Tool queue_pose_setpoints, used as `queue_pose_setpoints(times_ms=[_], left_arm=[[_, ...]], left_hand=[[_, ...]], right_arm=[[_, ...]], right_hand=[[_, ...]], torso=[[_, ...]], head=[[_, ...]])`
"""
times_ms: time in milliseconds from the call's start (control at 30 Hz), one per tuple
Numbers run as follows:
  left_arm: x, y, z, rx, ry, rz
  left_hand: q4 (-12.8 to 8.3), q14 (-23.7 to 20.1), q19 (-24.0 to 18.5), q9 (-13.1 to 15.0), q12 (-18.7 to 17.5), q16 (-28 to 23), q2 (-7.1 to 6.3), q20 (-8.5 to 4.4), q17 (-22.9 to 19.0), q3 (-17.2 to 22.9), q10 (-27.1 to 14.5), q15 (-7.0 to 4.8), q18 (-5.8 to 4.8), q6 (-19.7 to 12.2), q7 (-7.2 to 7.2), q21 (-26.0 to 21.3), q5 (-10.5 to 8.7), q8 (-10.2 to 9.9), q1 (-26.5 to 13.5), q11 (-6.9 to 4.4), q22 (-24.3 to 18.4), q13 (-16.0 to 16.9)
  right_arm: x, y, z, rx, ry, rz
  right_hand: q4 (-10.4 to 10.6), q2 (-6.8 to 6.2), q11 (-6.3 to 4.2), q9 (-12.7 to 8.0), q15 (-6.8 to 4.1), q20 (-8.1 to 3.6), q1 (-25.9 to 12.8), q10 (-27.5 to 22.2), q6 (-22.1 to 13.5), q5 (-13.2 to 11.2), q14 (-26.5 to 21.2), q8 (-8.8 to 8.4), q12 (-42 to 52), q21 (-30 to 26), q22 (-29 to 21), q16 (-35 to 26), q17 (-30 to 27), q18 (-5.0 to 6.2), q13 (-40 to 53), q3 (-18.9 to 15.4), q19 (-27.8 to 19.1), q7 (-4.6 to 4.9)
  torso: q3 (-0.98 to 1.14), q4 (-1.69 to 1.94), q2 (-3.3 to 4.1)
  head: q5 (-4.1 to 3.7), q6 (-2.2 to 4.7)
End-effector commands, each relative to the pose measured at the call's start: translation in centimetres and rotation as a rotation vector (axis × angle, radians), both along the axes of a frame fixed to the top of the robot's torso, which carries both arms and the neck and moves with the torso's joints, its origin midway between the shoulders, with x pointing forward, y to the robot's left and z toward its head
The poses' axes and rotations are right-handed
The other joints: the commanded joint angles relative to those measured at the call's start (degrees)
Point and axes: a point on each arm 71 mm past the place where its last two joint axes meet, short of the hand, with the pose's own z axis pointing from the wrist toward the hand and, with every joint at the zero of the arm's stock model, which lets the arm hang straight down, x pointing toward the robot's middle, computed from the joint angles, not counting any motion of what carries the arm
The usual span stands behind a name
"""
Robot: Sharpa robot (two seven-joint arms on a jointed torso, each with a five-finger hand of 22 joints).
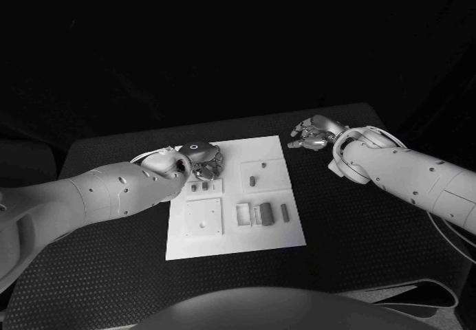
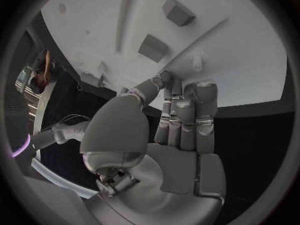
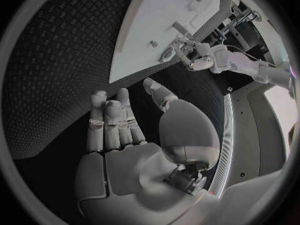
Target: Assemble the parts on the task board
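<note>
A: How far along does the assembly look?

B: Early, I'd judge. The flat white rectangular task board [image 1: 234,237] lies in the middle of the head view on the black textured bench [image 1: 377,261], and several small grey block-like parts [image 1: 263,214] lie loose in the board's lower right, beside a raised square frame. Another short grey part [image 1: 252,181] sits in the square recess in the board's upper right. The square plate at the lower left of the board seems to have nothing fitted on it.

A: And the hands?

B: The silver many-fingered left hand [image 1: 199,159] hovers at the board's upper left corner. In the left wrist view its fingers [image 2: 187,120] are curled, with the thumb closed in towards them, above the board edge, gripping nothing that I can see. The right hand [image 1: 316,134] is off the board, over the bench near the top right of the board; in the right wrist view its fingers [image 3: 109,122] are extended with an empty palm.

A: Materials?

B: The board looks like smooth matte plastic with shallow moulded pockets. The parts are hard, square-edged and small. The bench surface is a dimpled, grippy mat.
</note>
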Motion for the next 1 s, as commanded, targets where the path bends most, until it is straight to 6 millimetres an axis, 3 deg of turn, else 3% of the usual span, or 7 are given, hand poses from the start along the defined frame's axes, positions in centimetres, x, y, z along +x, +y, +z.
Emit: queue_pose_setpoints(times_ms=[33, 500, 733, 1000], left_arm=[[-0.1, -0.1, 0.4, -0.072, -0.008, 0.003], [-0.1, 0.0, 2.1, -0.143, -0.013, 0.017], [0.1, 1.3, 3.5, -0.135, -0.019, 0.029], [-0.3, 2.8, 3.6, -0.122, -0.014, 0.045]], left_hand=[[-0.06, 0.33, 0.40, 0.11, 0.05, -0.25, 0.47, -0.22, -0.10, 0.41, 0.29, -0.08, 8.43, 0.32, 0.24, 0.27, 0.28, 0.25, -0.31, -0.05, 0.94, 0.13], [-0.08, 0.42, 0.51, 0.16, -0.06, -0.30, 0.50, -0.32, -0.11, 0.50, 0.30, -0.08, 8.43, 0.25, 0.27, 0.29, 0.32, 0.17, -0.39, -0.05, 0.93, 0.21], [-0.08, 0.45, 0.55, 0.19, -0.09, -0.32, 0.47, -0.34, -0.11, 0.48, 0.33, -0.08, 8.42, 0.26, 0.27, 0.31, 0.28, 0.17, -0.48, -0.05, 0.94, 0.24], [-0.10, 0.48, 0.59, 0.23, -0.12, -0.35, 0.44, -0.37, -0.12, 0.46, 0.37, -0.09, 8.41, 0.29, 0.26, 0.33, 0.19, 0.17, -0.53, -0.06, 0.95, 0.28]], right_arm=[[0.0, 0.1, 0.0, -0.004, -0.001, 0.013], [-0.1, -0.1, 0.0, -0.005, -0.001, 0.011], [-0.1, -0.2, 0.0, -0.007, 0.000, 0.009], [-0.1, -0.4, 0.0, -0.008, 0.000, 0.007]], right_hand=[[0.04, 0.05, -0.11, -0.06, -0.03, -0.46, -0.61, -0.46, 0.12, -0.04, -0.33, 0.34, 0.36, -0.20, 0.93, -0.21, -0.09, 0.88, -0.09, -0.02, -0.04, 0.54], [0.03, 0.03, -0.11, -0.07, -0.02, -0.46, -0.62, -0.46, 0.11, -0.04, -0.33, 0.33, 0.37, -0.20, 0.93, -0.20, -0.10, 0.88, -0.10, -0.02, -0.04, 0.54], [0.04, 0.03, -0.11, -0.07, -0.02, -0.46, -0.62, -0.46, 0.11, -0.04, -0.33, 0.33, 0.37, -0.20, 0.93, -0.21, -0.10, 0.88, -0.10, -0.02, -0.04, 0.55], [0.03, 0.02, -0.11, -0.07, -0.02, -0.46, -0.62, -0.47, 0.10, -0.04, -0.33, 0.33, 0.37, -0.20, 0.93, -0.21, -0.10, 0.88, -0.11, -0.02, -0.04, 0.55]], torso=[[0.00, -0.01, 0.00], [-0.05, 0.06, -0.05], [-0.06, 0.07, -0.01], [-0.15, 0.12, 0.00]], head=[[-0.04, 0.01], [0.20, 0.01], [0.41, 0.01], [0.56, 0.01]])
